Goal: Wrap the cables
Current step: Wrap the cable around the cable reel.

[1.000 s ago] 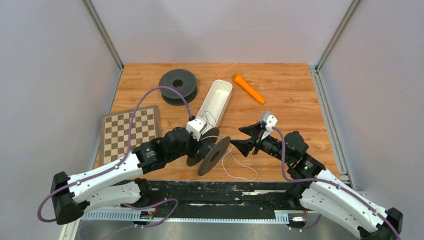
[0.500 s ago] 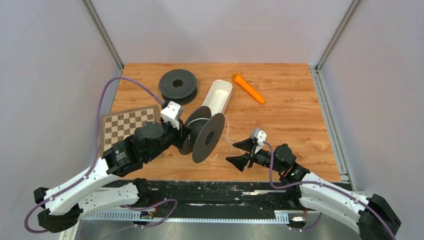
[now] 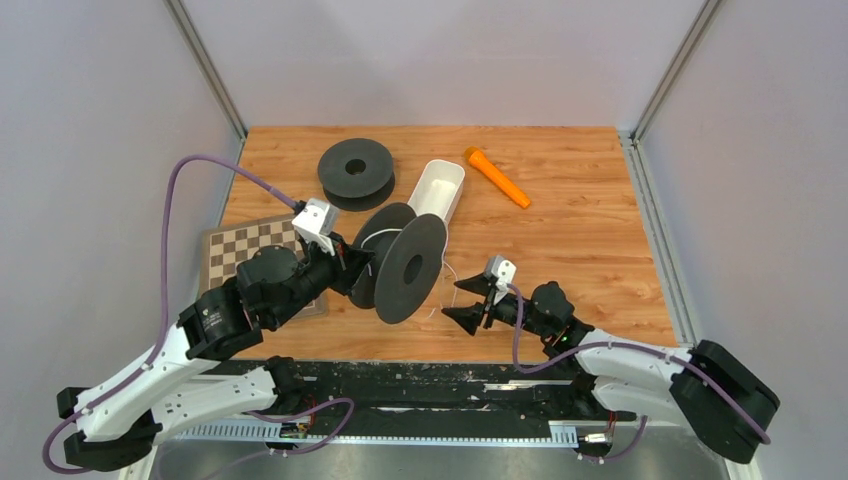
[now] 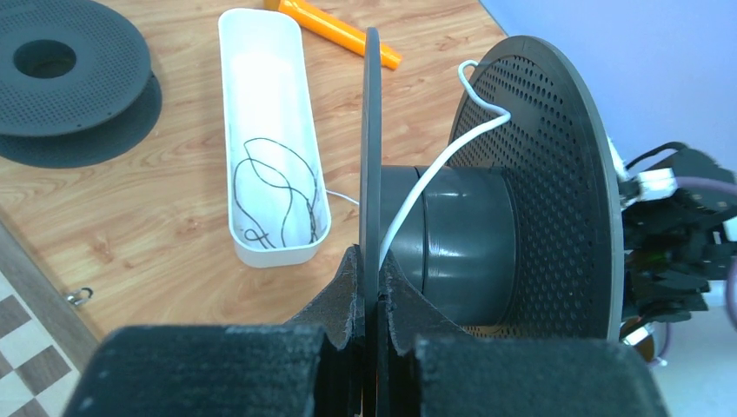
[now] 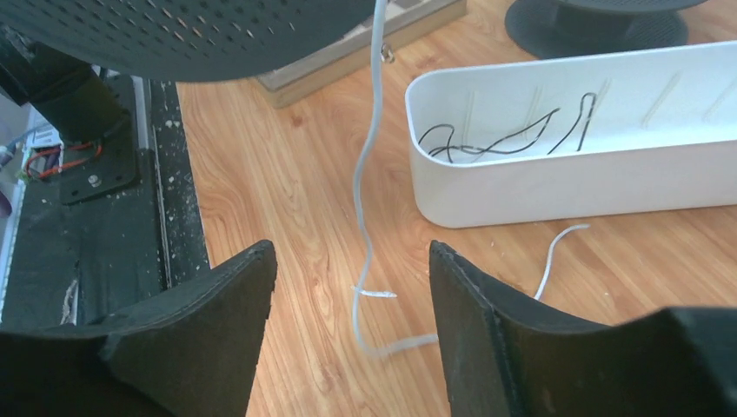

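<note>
My left gripper [image 4: 371, 276] is clamped tight on the rim of the near flange of a black spool [image 4: 461, 234]. The flange's thin edge runs straight up from between my fingers. The spool stands on edge with both flanges upright, but I cannot tell whether its lower rim touches the table [image 3: 580, 240].

The white cable [image 4: 434, 169] slants across the dark hub and climbs to a small loop at the top of the far, perforated flange. In the right wrist view it hangs from the spool down to the wood and ends in a loose curl, with another stretch lying at the foot of the white tray [image 5: 565, 182].

My right gripper [image 5: 349, 256] has its jaws wide apart and holds nothing. It sits low near the front of the table, pointing at the spool. The hanging white cable is framed in the gap between the fingers but lies beyond them — no contact.

The dark cable [image 4: 278, 191] lies in loose tangles inside the tray, just behind the held spool.

A second spool [image 3: 355, 170] lies flat at the far left of the table, just beside the tray's far end. An orange tool [image 3: 497, 177] lies to the right of the tray. A chessboard [image 3: 235, 250] sits at the left edge, partly under my left arm.
</note>
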`<state>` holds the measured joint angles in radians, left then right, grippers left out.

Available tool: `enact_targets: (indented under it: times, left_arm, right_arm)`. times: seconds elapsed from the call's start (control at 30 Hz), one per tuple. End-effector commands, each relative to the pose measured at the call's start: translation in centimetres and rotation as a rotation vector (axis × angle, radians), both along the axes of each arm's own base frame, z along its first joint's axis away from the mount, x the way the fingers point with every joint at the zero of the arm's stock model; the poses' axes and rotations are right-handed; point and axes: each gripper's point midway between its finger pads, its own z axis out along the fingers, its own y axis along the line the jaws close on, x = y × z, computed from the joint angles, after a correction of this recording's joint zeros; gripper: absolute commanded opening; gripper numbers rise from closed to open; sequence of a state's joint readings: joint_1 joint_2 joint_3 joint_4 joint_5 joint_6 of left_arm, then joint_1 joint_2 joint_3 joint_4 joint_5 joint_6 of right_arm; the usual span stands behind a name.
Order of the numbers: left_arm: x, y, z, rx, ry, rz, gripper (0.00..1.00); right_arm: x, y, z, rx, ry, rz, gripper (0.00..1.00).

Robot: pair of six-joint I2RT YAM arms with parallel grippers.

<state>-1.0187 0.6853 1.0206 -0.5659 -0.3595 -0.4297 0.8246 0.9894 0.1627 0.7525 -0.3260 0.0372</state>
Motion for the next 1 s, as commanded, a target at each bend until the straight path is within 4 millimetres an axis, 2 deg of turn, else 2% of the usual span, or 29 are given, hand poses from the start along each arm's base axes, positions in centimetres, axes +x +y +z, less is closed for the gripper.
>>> enact_targets:
  times: [0.0, 0.13, 0.33, 0.47, 0.53, 0.57, 0.6, 0.7, 0.77, 0.83, 0.97]
  left_arm:
    - [-0.4, -0.5, 5.5, -0.215, -0.040, -0.007, 0.00]
    - [-0.7, -0.6, 6.5, -0.272, -0.023, -0.011, 0.00]
    - [-1.2, -0.9, 7.5, -0.329, -0.002, -0.032, 0.00]
    - [-1.3, -0.7, 8.0, -0.353, -0.005, -0.030, 0.00]
    - [-1.3, -0.4, 8.3, -0.366, -0.012, -0.022, 0.00]
    - [-1.3, -0.3, 8.4, -0.369, -0.016, -0.017, 0.00]
    - [-1.1, -0.1, 8.4, -0.368, -0.016, -0.001, 0.00]
    - [-0.5, 0.5, 8.8, -0.373, 0.002, 0.058, 0.00]
    - [-0.3, 0.8, 9.2, -0.367, 0.006, 0.075, 0.00]
    - [-0.3, 1.0, 9.8, -0.365, 0.005, 0.073, 0.00]
    - [-0.5, 1.4, 10.9, -0.389, 0.004, 0.070, 0.00]
  right_arm:
    - [0.0, 1.7, 1.4, 0.053, -0.072, 0.071, 0.63]
    - [-0.1, 2.7, 0.9, 0.082, -0.047, 0.104, 0.56]
    - [-0.4, 5.0, 0.1, 0.085, -0.042, 0.177, 0.63]
    - [0.3, 5.8, -0.6, 0.084, -0.040, 0.163, 0.61]
    - [0.4, 6.0, -1.1, 0.090, -0.029, 0.163, 0.48]
    - [0.4, 6.0, -1.0, 0.106, -0.024, 0.158, 0.33]
    - [0.3, 6.0, -1.5, 0.106, -0.007, 0.156, 0.23]
    - [-0.3, 5.2, -2.2, 0.121, 0.013, 0.132, 0.04]
    - [0.1, 4.0, -2.1, 0.155, 0.025, 0.055, 0.00]
    - [0.4, 2.7, -2.5, 0.165, 0.049, -0.010, 0.00]
    - [0.4, 2.2, -3.7, 0.122, 0.106, -0.037, 0.00]
